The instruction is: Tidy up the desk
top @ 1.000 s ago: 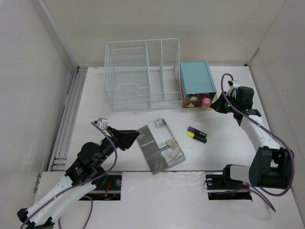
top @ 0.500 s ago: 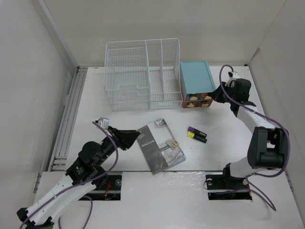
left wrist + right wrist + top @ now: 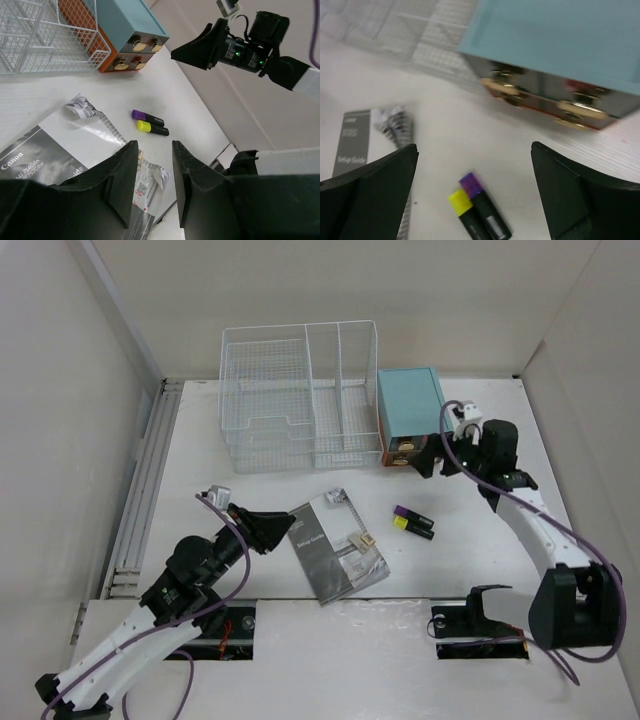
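The right end effector (image 3: 438, 462) hangs wide open and empty over the counter (image 3: 200, 470), just in front of the drawer box (image 3: 411, 412) by the far edge. Two markers (image 3: 413, 523) lie side by side, toward the near edge from it, their long axes roughly along that edge (slightly slanted). The left end effector (image 3: 283, 525), narrowly parted and empty, sits at the booklet's left edge, so the right arm looks better placed.

White wire rack (image 3: 298, 395) sitting at back; teal drawer box (image 3: 410, 412) standing just beside its right. Setup booklet (image 3: 335, 558) lying nearer, corner curling. Purple-capped marker (image 3: 412, 515) and yellow-capped marker (image 3: 412, 527) lying side by side, right of booklet.
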You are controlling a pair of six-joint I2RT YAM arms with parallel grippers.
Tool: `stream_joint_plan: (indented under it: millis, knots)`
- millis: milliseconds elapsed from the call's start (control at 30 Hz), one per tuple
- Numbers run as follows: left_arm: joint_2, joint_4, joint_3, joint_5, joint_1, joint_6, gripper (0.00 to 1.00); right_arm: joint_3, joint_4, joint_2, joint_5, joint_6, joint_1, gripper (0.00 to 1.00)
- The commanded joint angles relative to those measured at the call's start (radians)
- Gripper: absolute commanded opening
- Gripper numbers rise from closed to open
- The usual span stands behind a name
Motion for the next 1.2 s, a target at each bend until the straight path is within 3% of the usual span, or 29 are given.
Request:
stream_joint_plan:
  millis: [0, 33, 67, 100, 133, 267, 400, 500, 633, 700, 733, 800, 833, 867, 900, 933, 967, 1000, 1067, 1100, 1133, 1167]
  knots:
    - [0.051, 0.101, -0.008, 0.033, -0.005, -0.005, 0.30, -0.031, -0.070, -0.054, -0.011, -0.092, 0.115, 1.00]
    - [0.060, 0.118, -0.008, 0.033, -0.005, -0.005, 0.30, -0.054, -0.061, -0.054, 0.009, -0.092, 0.132, 0.99]
    - [0.060, 0.130, -0.008, 0.044, -0.005, -0.005, 0.30, -0.055, -0.047, -0.037, 0.061, -0.082, 0.142, 0.91]
    - [0.060, 0.131, -0.008, 0.044, -0.005, -0.014, 0.30, -0.065, -0.022, -0.020, 0.095, -0.064, 0.152, 0.76]
    - [0.060, 0.131, -0.008, 0.044, -0.005, -0.014, 0.30, -0.065, -0.009, 0.000, 0.112, -0.035, 0.152, 0.50]
    - [0.049, 0.121, 0.001, 0.044, -0.005, -0.014, 0.30, -0.065, 0.053, 0.113, 0.124, 0.052, 0.161, 0.35]
    - [0.037, 0.112, 0.001, 0.033, -0.005, -0.014, 0.30, -0.030, 0.079, 0.238, 0.157, 0.082, 0.181, 0.35]
    - [0.037, 0.112, -0.008, 0.024, -0.005, -0.014, 0.30, -0.021, 0.107, 0.273, 0.157, 0.094, 0.202, 0.40]
    - [0.111, 0.231, -0.037, 0.036, -0.005, -0.048, 0.30, 0.074, 0.021, 0.197, 0.100, -0.068, 0.228, 0.42]
    - [0.252, 0.304, -0.050, 0.064, -0.005, -0.060, 0.29, 0.134, -0.134, 0.134, 0.103, -0.186, 0.265, 0.51]
    - [0.313, 0.368, -0.039, 0.078, -0.005, -0.060, 0.27, 0.204, -0.189, 0.065, 0.117, -0.294, 0.282, 0.66]
    - [0.438, 0.432, 0.002, 0.090, -0.005, -0.085, 0.13, 0.257, -0.275, -0.016, 0.247, -0.369, 0.339, 0.80]
    - [0.561, 0.504, 0.018, 0.090, -0.014, -0.085, 0.05, 0.268, -0.266, -0.061, 0.332, -0.415, 0.363, 0.82]
    - [0.618, 0.543, 0.035, 0.105, -0.014, -0.099, 0.00, 0.268, -0.237, -0.146, 0.447, -0.433, 0.389, 0.64]
    - [0.676, 0.589, 0.050, 0.121, -0.014, -0.109, 0.00, 0.248, -0.141, -0.177, 0.709, -0.456, 0.432, 0.34]
    - [0.788, 0.629, 0.091, 0.130, -0.023, -0.110, 0.00, 0.232, -0.090, -0.201, 0.818, -0.489, 0.433, 0.08]
    - [0.844, 0.693, 0.119, 0.157, -0.023, -0.119, 0.00, 0.222, -0.052, -0.214, 0.901, -0.556, 0.433, 0.00]
    - [0.896, 0.722, 0.145, 0.171, -0.034, -0.119, 0.00, 0.222, -0.030, -0.215, 0.958, -0.570, 0.410, 0.00]
    - [1.041, 0.793, 0.229, 0.182, -0.043, -0.129, 0.00, 0.237, -0.030, -0.230, 0.925, -0.523, 0.312, 0.02]
    - [1.084, 0.822, 0.251, 0.191, -0.055, -0.129, 0.00, 0.237, -0.030, -0.265, 0.883, -0.500, 0.275, 0.21]
    - [1.126, 0.851, 0.271, 0.201, -0.055, -0.143, 0.00, 0.223, -0.042, -0.288, 0.758, -0.472, 0.203, 0.49]
    - [1.205, 0.876, 0.317, 0.201, -0.055, -0.163, 0.00, 0.212, -0.042, -0.311, 0.691, -0.443, 0.166, 0.56]
